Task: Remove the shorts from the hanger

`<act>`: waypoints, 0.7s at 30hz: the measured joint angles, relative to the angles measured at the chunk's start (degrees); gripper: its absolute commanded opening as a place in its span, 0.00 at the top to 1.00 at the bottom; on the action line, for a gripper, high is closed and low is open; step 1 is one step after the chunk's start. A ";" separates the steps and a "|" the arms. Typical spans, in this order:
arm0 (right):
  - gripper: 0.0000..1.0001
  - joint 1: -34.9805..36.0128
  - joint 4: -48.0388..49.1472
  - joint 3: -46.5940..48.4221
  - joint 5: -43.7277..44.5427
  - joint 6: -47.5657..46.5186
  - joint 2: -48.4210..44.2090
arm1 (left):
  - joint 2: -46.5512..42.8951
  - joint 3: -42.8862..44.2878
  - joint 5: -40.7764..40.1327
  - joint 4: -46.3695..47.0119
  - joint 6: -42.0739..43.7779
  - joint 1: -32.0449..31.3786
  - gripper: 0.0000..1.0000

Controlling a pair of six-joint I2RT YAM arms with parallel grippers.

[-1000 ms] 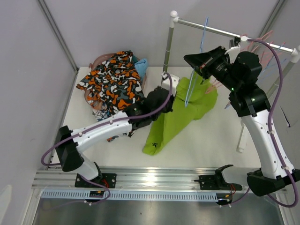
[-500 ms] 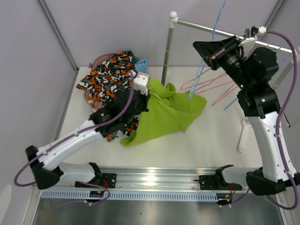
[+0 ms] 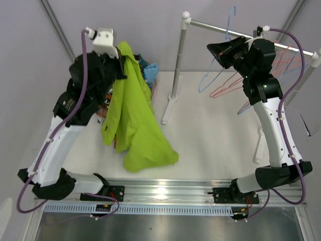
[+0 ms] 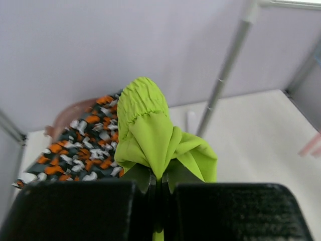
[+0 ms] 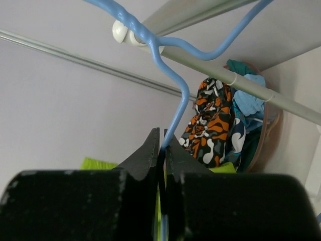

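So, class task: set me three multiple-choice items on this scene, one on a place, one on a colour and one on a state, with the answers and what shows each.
1. Where are the lime green shorts?
A) hanging from the left gripper
B) draped over the rail
C) spread flat on the table

2. What colour is the hanger in the right gripper?
A) pink
B) white
C) blue

3. How is the left gripper?
A) open
B) shut on fabric
C) out of view

Answers:
1 A, the shorts dangle from it, lifted at the table's left.
2 C, the right wrist view shows blue wire pinched.
3 B, green cloth is clamped between its closed fingers.
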 measured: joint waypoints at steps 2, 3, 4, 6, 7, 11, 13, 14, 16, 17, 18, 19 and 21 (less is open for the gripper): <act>1.00 -0.24 0.85 -1.51 -0.02 -0.33 -0.61 | 5.25 7.06 2.23 -1.36 0.52 5.42 1.00; 1.00 -0.26 0.87 -2.32 -0.02 -0.46 -0.94 | 8.02 10.60 2.91 -1.40 0.59 8.00 1.00; 1.00 -0.37 0.85 -3.26 -0.07 -0.55 -1.29 | 10.93 14.27 3.91 -2.01 0.59 10.58 1.00; 1.00 -0.50 0.94 -5.18 -0.24 -0.76 -1.84 | 18.08 23.52 5.53 -4.20 0.57 14.36 1.00; 1.00 -0.59 0.96 -6.16 -0.35 -0.79 -2.14 | 22.32 29.11 6.58 -5.33 0.44 16.68 1.00; 1.00 -0.87 1.22 -10.95 -0.96 -0.76 -3.52 | 32.00 38.34 11.23 -4.33 -2.08 24.79 1.00; 1.00 -0.98 1.51 -12.76 -1.44 -0.72 -3.96 | 34.16 37.75 13.90 -3.54 -4.20 29.00 1.00; 1.00 -1.07 1.62 -13.46 -1.64 -0.72 -4.11 | 35.34 37.90 14.71 -3.30 -5.01 30.42 1.00; 1.00 -1.07 2.78 -14.32 -2.10 -0.72 -4.31 | 39.41 39.39 16.26 -3.02 -6.80 33.35 1.00; 1.00 -1.07 3.13 -14.49 -2.25 -0.68 -4.42 | 41.13 40.13 16.63 -2.86 -7.23 34.16 1.00; 1.00 -1.07 3.45 -14.80 -2.38 -0.68 -4.66 | 43.45 40.54 17.07 -2.43 -7.89 34.95 1.00; 1.00 -1.07 3.54 -14.99 -2.47 -0.68 -4.85 | 45.57 40.54 17.35 -2.23 -8.31 35.45 1.00; 1.00 -1.07 3.67 -15.39 -2.64 -0.63 -5.35 | 49.48 39.69 17.62 -2.05 -8.76 35.80 0.92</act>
